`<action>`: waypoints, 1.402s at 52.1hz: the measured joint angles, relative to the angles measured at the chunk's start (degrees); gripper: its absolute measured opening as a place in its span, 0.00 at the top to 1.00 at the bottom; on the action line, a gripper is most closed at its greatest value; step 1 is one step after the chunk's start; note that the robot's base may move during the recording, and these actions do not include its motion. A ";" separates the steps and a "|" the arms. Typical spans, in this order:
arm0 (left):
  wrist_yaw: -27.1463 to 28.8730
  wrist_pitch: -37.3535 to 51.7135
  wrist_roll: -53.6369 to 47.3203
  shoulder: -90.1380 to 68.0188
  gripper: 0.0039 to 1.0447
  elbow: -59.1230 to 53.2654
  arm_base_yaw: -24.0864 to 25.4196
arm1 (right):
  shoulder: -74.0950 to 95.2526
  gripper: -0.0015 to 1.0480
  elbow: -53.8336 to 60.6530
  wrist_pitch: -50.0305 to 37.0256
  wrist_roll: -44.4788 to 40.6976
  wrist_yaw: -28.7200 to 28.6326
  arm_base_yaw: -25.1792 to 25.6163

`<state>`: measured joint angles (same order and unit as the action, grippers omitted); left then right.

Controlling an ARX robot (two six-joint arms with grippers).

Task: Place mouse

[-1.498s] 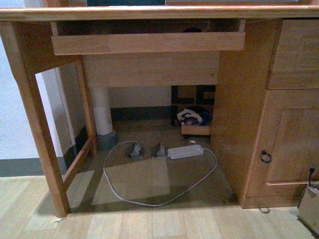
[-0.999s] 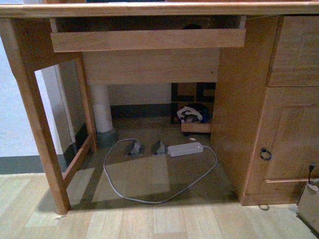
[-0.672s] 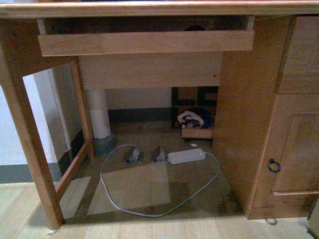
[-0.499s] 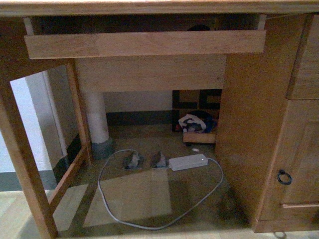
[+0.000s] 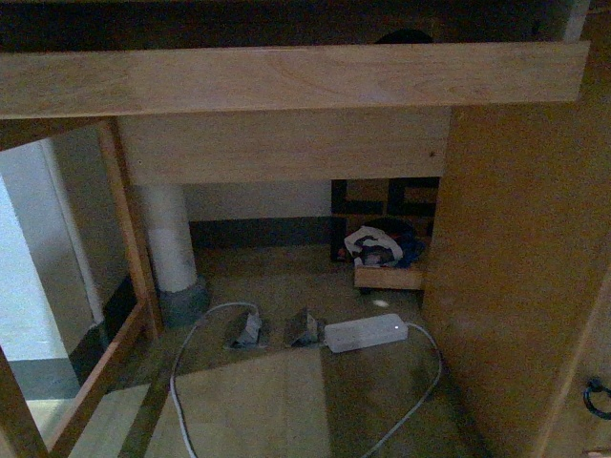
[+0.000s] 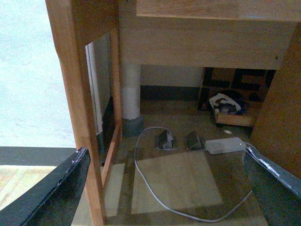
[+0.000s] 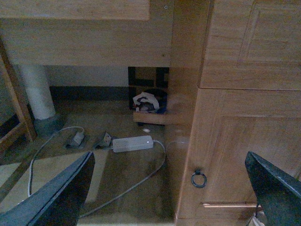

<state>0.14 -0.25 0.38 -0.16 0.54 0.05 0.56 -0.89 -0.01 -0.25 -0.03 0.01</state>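
Observation:
No mouse shows plainly in any view. In the front view a small dark rounded shape [image 5: 403,36] peeks over the front board of the pull-out tray [image 5: 286,78]; I cannot tell what it is. My left gripper [image 6: 164,188] is open and empty, its dark fingers [image 6: 51,193] at the frame's edges, facing the space under the desk beside the left leg [image 6: 75,94]. My right gripper [image 7: 164,190] is open and empty, its fingers [image 7: 277,188] wide apart, facing the cabinet door [image 7: 240,155]. Neither gripper shows in the front view.
A white power brick [image 5: 363,332] with a grey cable [image 6: 155,197] lies on the floor under the desk, next to two floor sockets [image 5: 246,329]. A low box with cloth [image 5: 382,250] and a white pipe [image 5: 167,239] stand at the back. The cabinet door has a ring handle [image 7: 198,179].
The front view has closed in on the desk: the tray's front board and the space under the desk have grown larger, and the desktop edge has left the frame.

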 joint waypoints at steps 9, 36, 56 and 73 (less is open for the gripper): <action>-0.04 -0.07 0.02 0.02 0.06 0.00 0.00 | 0.00 0.06 0.00 0.35 0.00 0.00 0.02; -0.26 0.02 -0.13 0.02 0.06 0.00 0.00 | 0.00 0.06 0.00 0.26 0.02 0.00 0.02; -0.09 0.17 -0.07 0.02 0.06 0.00 0.00 | 0.00 0.06 0.00 0.15 -0.02 0.00 0.00; -2.60 7.54 3.02 -6.05 0.06 1.01 -0.52 | 0.00 0.06 0.00 0.17 -0.02 -0.02 0.00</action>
<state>-2.46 7.29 3.40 -6.22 1.54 -0.47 0.56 -0.89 0.16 -0.27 -0.05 0.01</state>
